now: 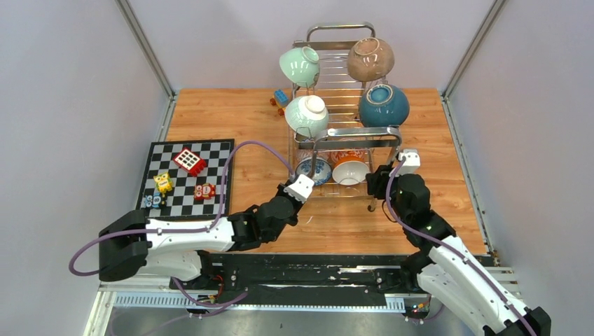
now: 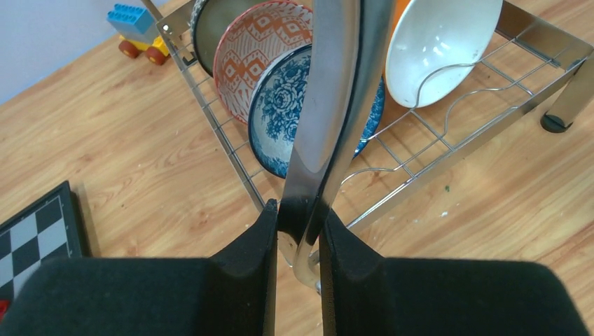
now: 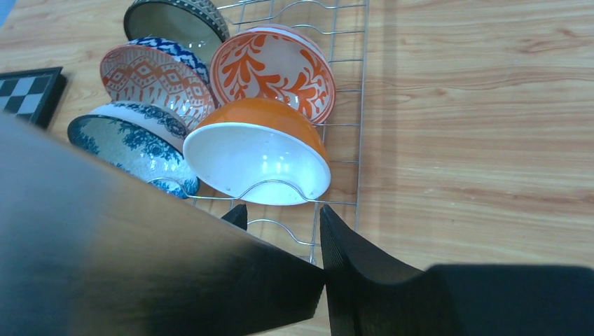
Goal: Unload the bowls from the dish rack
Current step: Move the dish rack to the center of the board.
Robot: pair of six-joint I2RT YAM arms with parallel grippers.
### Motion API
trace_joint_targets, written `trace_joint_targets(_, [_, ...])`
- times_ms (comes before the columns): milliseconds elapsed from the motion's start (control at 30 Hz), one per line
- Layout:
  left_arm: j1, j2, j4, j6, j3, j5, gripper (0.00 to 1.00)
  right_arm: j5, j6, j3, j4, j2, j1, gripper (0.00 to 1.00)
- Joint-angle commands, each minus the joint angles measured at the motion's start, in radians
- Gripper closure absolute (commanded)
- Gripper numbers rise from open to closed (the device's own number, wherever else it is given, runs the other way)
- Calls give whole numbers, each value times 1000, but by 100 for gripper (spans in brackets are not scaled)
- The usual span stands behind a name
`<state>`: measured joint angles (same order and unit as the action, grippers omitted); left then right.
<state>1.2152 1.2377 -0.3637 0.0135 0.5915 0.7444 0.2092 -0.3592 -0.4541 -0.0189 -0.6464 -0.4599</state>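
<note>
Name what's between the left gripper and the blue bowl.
The rack's chrome handle, clamped in the left gripper, crossing the blue bowl; left wrist view.

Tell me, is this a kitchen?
Probably a robot test bench instead: plain walls box in a wooden table, two robot arms stand at its edge, and toys lie near the dish rack.

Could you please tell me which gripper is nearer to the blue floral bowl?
Left. The left gripper grips the rack right beside the blue floral bowl; the right gripper sits at the rack's right side, past the orange bowl.
</note>
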Motion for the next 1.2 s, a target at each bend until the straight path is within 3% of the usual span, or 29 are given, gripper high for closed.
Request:
trace_joint_targets(0, [-16,-133,144,-136,-36,218,100,53,-218,27,-128,4,-34,97])
trace_joint_targets(300, [-16,-251,265,-207,-93,216,100,69,-201,30,-213,34,-108,97])
trace_joint_targets(400, [-16,-272,276,-207,-100,207,88,56,-180,15,-244,52,-108,95])
trace_joint_targets(467, [-16,-278,280,-205,-98,193,76,29,-159,2,-255,66,-109,85])
trace_joint_targets(633, [-16,-280,316,-215,-80,160,43,12,-101,-50,-325,104,-108,47])
trace_joint_targets(833, [-16,-319,392,-220,-51,162,26,-15,0,-144,-380,185,-107,11])
trace_joint_targets(900, [-16,-345,418,-224,-46,158,20,-36,21,-176,-421,197,-108,6])
trace_joint_targets(967, [-16,-368,439,-228,-42,149,3,-67,34,-199,-458,200,-108,1])
trace_joint_targets(1167, [-15,-426,648,-313,20,142,0,-138,29,-260,-568,226,-107,0])
